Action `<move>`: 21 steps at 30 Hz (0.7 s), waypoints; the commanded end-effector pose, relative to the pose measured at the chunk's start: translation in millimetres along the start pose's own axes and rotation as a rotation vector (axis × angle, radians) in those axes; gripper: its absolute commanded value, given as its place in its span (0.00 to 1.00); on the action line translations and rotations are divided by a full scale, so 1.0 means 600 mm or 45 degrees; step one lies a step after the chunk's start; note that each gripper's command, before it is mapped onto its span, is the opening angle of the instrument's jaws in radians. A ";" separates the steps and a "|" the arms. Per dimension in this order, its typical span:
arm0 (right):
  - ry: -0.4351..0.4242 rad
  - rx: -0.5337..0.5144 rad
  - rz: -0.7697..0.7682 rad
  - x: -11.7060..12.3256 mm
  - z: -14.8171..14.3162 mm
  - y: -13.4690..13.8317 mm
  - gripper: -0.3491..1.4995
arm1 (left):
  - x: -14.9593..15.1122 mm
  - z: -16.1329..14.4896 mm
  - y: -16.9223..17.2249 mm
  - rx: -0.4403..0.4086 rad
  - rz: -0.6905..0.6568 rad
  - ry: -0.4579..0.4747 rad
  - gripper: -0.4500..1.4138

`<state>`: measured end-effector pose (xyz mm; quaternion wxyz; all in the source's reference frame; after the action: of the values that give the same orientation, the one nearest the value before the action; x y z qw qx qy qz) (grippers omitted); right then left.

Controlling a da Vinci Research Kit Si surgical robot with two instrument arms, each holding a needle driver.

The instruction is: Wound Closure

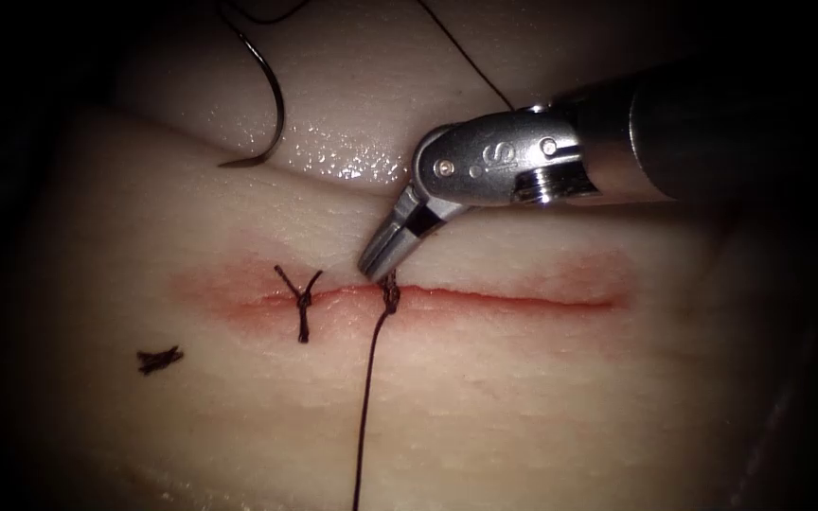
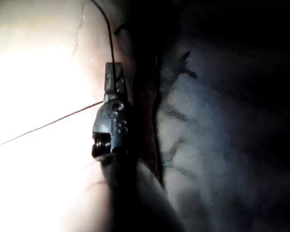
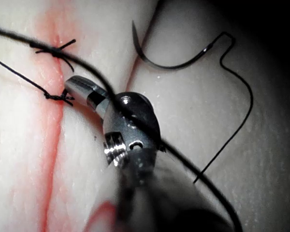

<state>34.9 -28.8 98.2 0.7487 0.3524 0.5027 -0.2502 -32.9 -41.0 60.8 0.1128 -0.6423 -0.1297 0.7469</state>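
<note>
Surgical training bench, lab setting. Pale slab of tissue (image 1: 523, 397) with a cut (image 1: 485, 299) lit by a scope against dark surroundings, and a steel wristed needle driver (image 1: 382, 261) sat just above the cut with a tied stitch (image 1: 300, 305) beside its tip.

Needle (image 1: 267, 95) free on tissue (image 1: 523, 416), behind cut (image 1: 504, 301), left of right tool (image 1: 381, 260); 2 knots on cut; tool tip beside right knot (image 1: 391, 295).

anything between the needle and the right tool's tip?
Bare, wet tissue, with a fold line running across it, separates the needle, lying free above the cut, from the right tool at the knot. The endoscope view shows this.
</note>
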 end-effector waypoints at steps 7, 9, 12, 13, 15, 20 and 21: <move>-0.005 -0.009 0.009 -0.0010 0.0013 0.0021 0.00 | 0.0012 0.0019 0.0053 -0.026 0.018 0.011 0.00; -0.006 -0.011 0.010 -0.0012 0.0014 0.0024 0.00 | 0.0015 0.0021 0.0066 -0.032 0.025 0.013 0.00; -0.015 -0.022 0.013 -0.0021 0.0016 0.0030 0.00 | 0.0018 0.0025 0.0091 -0.048 0.049 0.019 0.00; -0.018 -0.024 0.013 -0.0024 0.0017 0.0031 0.00 | 0.0018 0.0026 0.0096 -0.054 0.052 0.021 0.00; -0.027 -0.035 0.021 -0.0032 0.0019 0.0034 0.00 | 0.0016 0.0028 0.0105 -0.060 0.052 0.023 0.00; -0.058 -0.059 0.030 -0.0053 0.0023 0.0039 0.00 | 0.0011 0.0035 0.0124 -0.073 0.046 0.026 0.00; -0.065 -0.063 0.038 -0.0057 0.0023 0.0040 0.00 | 0.0009 0.0037 0.0129 -0.076 0.044 0.026 0.00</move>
<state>35.4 -28.3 101.8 0.7752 0.3343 0.4822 -0.2342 -34.8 -47.6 57.6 0.0833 -0.6548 -0.1387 0.7383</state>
